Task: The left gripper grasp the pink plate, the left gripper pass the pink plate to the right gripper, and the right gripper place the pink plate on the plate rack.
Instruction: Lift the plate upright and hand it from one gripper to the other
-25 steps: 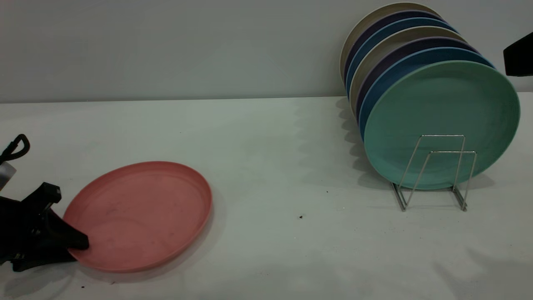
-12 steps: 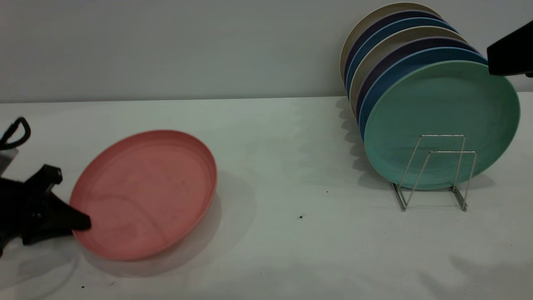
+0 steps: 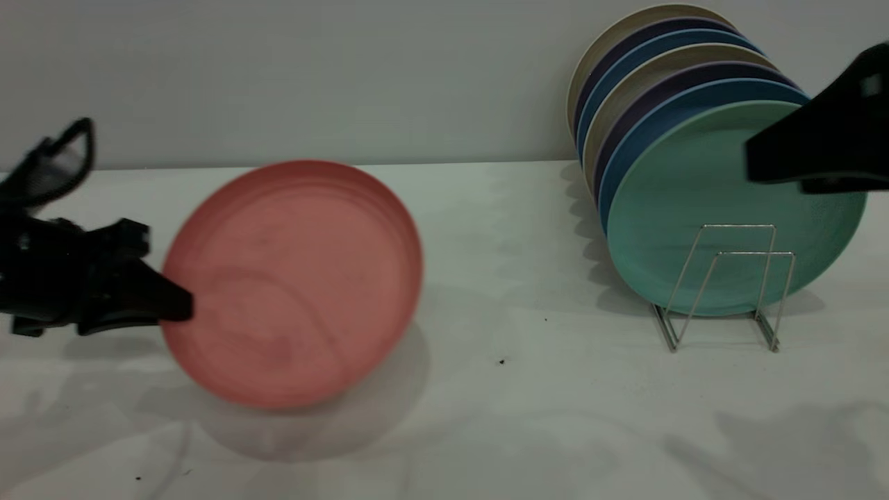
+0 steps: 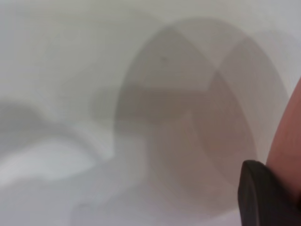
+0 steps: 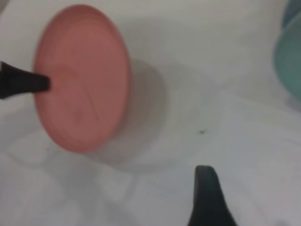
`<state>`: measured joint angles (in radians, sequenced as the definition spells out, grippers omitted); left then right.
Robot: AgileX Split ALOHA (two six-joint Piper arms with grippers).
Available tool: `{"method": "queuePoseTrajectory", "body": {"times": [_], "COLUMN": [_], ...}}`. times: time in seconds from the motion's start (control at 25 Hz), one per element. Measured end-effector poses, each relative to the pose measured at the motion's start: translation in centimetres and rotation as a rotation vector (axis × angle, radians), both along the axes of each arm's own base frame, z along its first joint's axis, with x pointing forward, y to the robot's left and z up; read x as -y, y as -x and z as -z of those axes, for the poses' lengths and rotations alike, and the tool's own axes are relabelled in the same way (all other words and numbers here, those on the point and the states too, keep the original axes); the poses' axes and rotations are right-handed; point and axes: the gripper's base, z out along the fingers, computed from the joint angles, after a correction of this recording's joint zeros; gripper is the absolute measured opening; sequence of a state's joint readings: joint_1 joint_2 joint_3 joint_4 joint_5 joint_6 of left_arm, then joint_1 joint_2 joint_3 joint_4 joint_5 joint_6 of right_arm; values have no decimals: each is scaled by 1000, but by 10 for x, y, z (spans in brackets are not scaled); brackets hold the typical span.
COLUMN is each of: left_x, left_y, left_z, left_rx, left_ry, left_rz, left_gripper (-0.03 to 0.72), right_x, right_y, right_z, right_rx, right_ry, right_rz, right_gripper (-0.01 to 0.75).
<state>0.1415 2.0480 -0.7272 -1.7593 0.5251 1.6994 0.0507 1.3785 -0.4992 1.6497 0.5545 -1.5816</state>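
Note:
The pink plate is off the table, tilted nearly upright with its face toward the exterior camera. My left gripper is shut on its left rim and holds it at the left of the table. In the left wrist view one black finger presses against the plate's rim. My right gripper is open and empty, high at the right, in front of the racked plates. The right wrist view shows one of its fingers and the pink plate farther off. The plate rack stands at the right.
Several plates stand in the rack, with a mint-green plate in front; two wire loops in front of it hold nothing. Bare white table lies between the pink plate and the rack. A grey wall stands behind.
My left gripper has lifted the pink plate off the table, up and to the right, and tilted it more upright. My right gripper has moved left, farther into view.

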Motion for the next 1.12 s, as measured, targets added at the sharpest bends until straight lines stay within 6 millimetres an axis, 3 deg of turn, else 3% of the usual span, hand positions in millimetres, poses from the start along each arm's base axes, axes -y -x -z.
{"method": "queuePoseTrajectory", "body": {"times": [0.4,0.72,1.12], "left_x": [41,73,95], "left_y": [-18,-27,-23], "left_z": [-11,-24,-28], "left_rx": [67,100,96], "left_ry": [-4,64,121], "left_rz": [127,198,257], "left_gripper": [14,14,14], "right_x": [-15,-17,-21], "right_y": [-33,-51,-58], "right_z": [37,49,56], "right_rx": [-87,-107,-119], "right_ry": [-140,-154,-141], "right_rz": [-118,-132,-139], "right_gripper": [449,438,438]}}
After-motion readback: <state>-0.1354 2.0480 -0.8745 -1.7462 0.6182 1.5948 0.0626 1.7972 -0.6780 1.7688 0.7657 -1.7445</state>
